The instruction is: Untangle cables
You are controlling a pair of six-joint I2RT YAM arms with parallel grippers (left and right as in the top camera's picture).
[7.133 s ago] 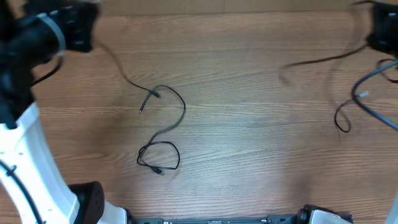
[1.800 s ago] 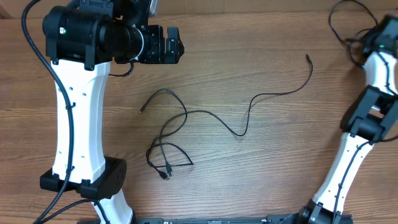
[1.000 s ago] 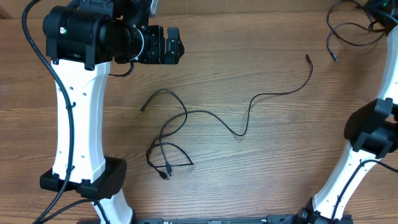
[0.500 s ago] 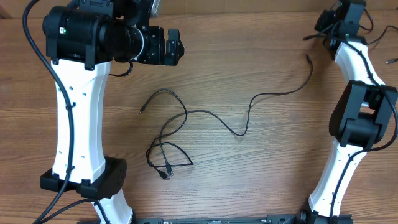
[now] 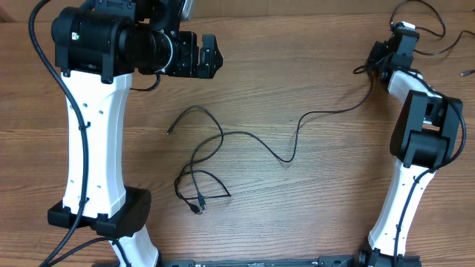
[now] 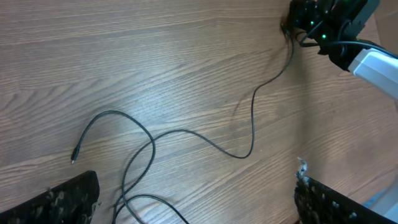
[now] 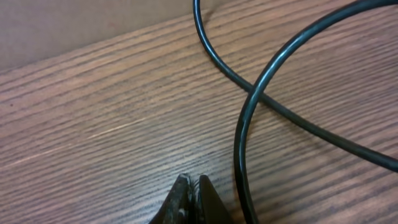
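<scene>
The left pincer (image 5: 212,56) hangs over the wooden table (image 5: 297,193) with its jaws spread as wide as they go and nothing between them. In its own wrist view the two fingers (image 6: 62,199) sit in the bottom corners, far apart. The cables (image 5: 197,174) lie in loose loops on the table, below this pincer and a little nearer its arm's base, well apart from it. One small plug (image 5: 169,132) points out of the bunch on the side of the left pincer's arm. From the bunch a long strand (image 5: 326,113) snakes away to the right pincer (image 5: 365,68) and meets it at its tip. The right pincer is closed tight, low at the table where that strand ends. Its wrist view shows the fingertips (image 7: 183,199) pressed together with no cord visible between them, so I cannot tell whether it has hold of the strand's end. Just beside those fingertips two black cords (image 7: 249,106) cross on the wood. Behind the right pincer, further cords (image 5: 427,15) lie near the table's edge.
</scene>
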